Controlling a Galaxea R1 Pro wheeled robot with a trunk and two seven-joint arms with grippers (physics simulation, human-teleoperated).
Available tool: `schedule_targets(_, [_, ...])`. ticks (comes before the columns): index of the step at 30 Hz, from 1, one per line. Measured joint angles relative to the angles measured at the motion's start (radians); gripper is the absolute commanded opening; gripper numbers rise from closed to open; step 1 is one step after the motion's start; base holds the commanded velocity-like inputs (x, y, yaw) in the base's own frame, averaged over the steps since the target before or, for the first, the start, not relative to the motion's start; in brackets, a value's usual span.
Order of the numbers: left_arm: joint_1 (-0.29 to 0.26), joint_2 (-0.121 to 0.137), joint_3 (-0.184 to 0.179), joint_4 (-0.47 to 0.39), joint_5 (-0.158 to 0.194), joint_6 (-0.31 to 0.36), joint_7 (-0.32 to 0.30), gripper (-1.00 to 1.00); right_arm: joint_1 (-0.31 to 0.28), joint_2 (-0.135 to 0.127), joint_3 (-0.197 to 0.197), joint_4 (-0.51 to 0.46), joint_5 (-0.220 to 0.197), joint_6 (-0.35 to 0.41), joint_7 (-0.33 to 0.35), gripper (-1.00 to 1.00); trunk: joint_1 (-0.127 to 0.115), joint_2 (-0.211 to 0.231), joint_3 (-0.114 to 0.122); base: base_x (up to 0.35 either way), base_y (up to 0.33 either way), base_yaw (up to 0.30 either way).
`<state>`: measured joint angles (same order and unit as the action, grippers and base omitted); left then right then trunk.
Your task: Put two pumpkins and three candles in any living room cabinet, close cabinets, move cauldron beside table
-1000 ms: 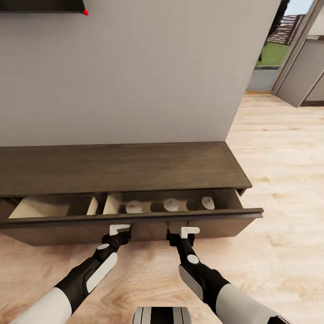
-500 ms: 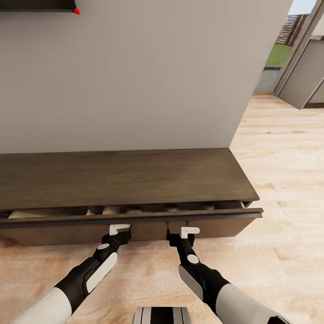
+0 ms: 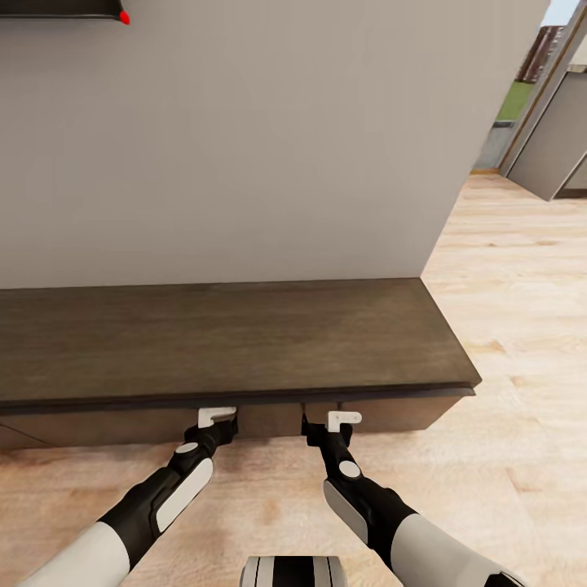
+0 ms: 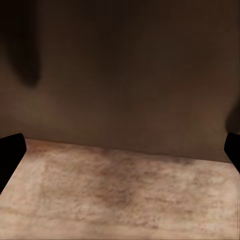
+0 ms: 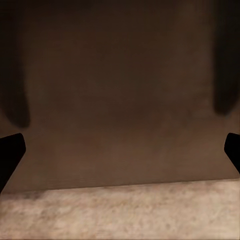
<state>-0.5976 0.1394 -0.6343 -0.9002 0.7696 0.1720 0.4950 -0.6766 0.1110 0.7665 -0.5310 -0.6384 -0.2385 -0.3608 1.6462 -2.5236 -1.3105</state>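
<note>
The long dark brown cabinet (image 3: 228,342) stands against the grey wall, and its wide drawer front (image 3: 383,412) sits flush under the top. My left gripper (image 3: 224,425) and right gripper (image 3: 319,425) are side by side against that front, low near the floor. The wrist views look at the dark drawer front (image 4: 125,75) (image 5: 120,90) from very close. In both views the black fingertips (image 4: 10,150) (image 5: 10,152) stand far apart at the picture's edges, open and with nothing between them. The pumpkins, candles, cauldron and table are out of view.
Light wood floor (image 3: 522,326) stretches to the right of the cabinet toward a doorway and a grey panel (image 3: 554,139). A dark object with a red dot (image 3: 123,16) hangs on the wall above, at the left.
The open drawer, with pale candles inside, has slid fully shut against the cabinet. The whole view has shifted as the robot moved toward the cabinet, arms held the same.
</note>
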Motion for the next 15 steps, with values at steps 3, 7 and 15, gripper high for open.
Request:
schedule_targets(3, [0.000,0.000,0.000,0.000,0.000,0.000,-0.001,1.00,0.000,0.000,0.000,0.000,0.000,0.000,0.000,1.00,0.000,0.000,0.000,0.007,0.000,0.000])
schedule_targets(7, [0.000,0.000,0.000,0.000,0.000,0.000,0.000,1.00,0.000,0.000,0.000,0.000,0.000,0.000,0.000,1.00,0.000,0.000,0.000,0.001,0.000,0.000])
schedule_targets(15, [-0.004,0.000,0.002,-0.001,-0.019,0.002,-0.002,1.00,0.000,-0.001,0.000,0.000,0.000,0.000,0.000,1.00,0.001,0.000,0.000,-0.133,0.000,0.000])
